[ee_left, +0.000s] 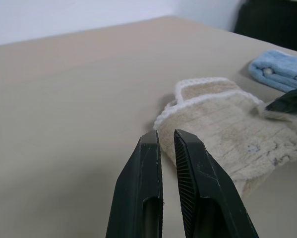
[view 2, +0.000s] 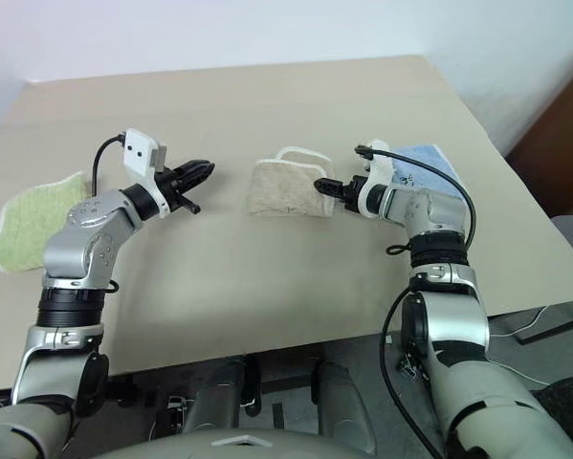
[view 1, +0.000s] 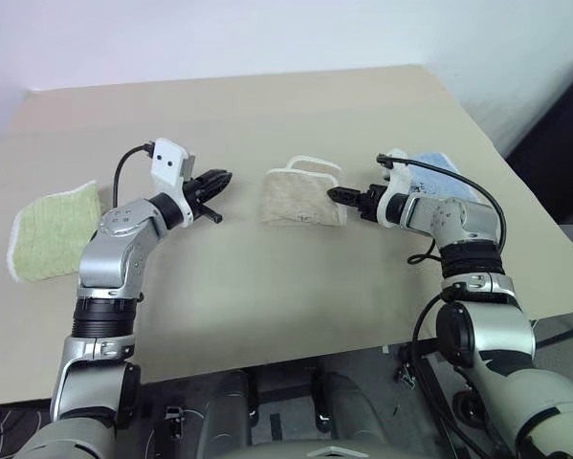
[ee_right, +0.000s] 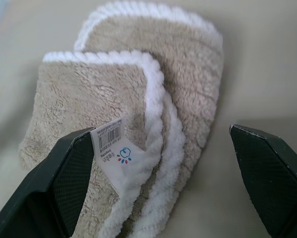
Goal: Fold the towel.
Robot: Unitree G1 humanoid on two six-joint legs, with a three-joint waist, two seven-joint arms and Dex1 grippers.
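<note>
Towel: the towel (view 1: 301, 198), beige with white corded edging, is seen folded into a small stack near the middle of the table (view 1: 267, 287); its layered edges are turned toward the right hand, and a white label with a barcode and a small blue mark (ee_right: 113, 148) is seen sticking out from between the layers.

Right hand: the right hand (ee_right: 158, 183) is held just beside the towel's right edge with its fingers spread wide; nothing is gripped. In the right wrist view one finger (ee_right: 54, 183) is seen next to the label, the other (ee_right: 269, 173) over bare table.

Left hand: the left hand (view 1: 212, 184) is held above the table to the left of the towel, clear of it, with its fingers (ee_left: 143, 198) drawn nearly together and nothing between them.

Green towel: a light green folded towel (view 1: 52, 229) is seen lying at the table's left edge, well apart.

Blue towel: a light blue folded towel (view 2: 434, 158) is seen lying behind the right wrist.
</note>
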